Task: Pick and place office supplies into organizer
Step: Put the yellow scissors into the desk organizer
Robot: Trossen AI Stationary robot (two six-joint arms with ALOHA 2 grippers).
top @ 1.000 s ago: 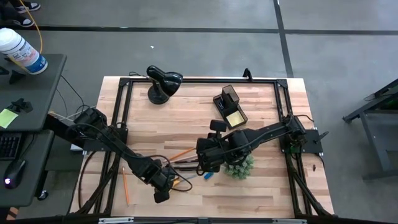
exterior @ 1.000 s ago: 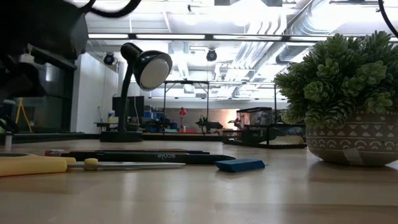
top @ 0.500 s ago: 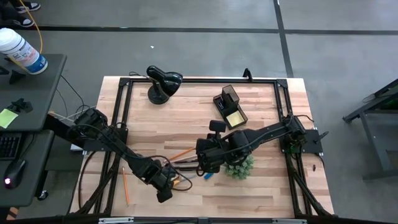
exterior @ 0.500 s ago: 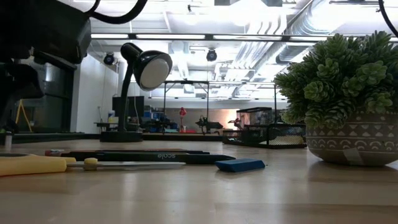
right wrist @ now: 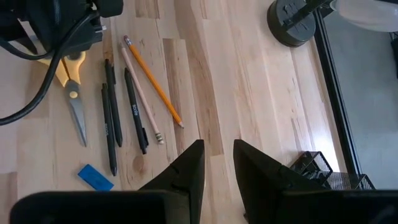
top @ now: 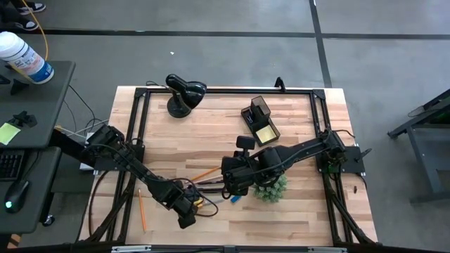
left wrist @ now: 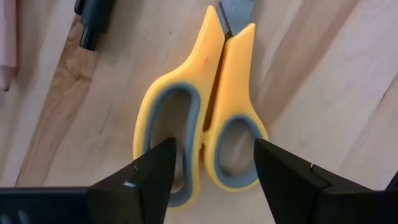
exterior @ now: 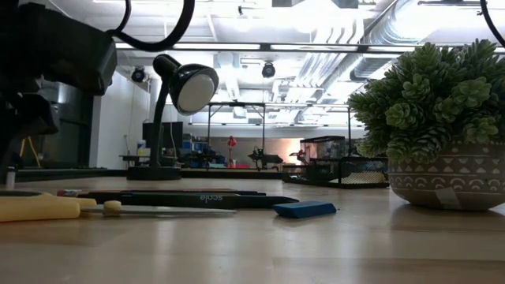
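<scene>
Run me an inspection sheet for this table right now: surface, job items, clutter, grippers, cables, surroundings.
Surface: wooden table, black frame rail round it.
Job items: scissors, pens, pencils and blue eraser lie loose; another pencil near the left edge; organizer holds a yellow pad.
Clutter: desk lamp, potted plant.
Grippers: left gripper open, fingers astride the scissors' handles; right gripper open, above bare wood.
Cables: black cable on the left arm.
Surroundings: bottle on a side desk.
</scene>
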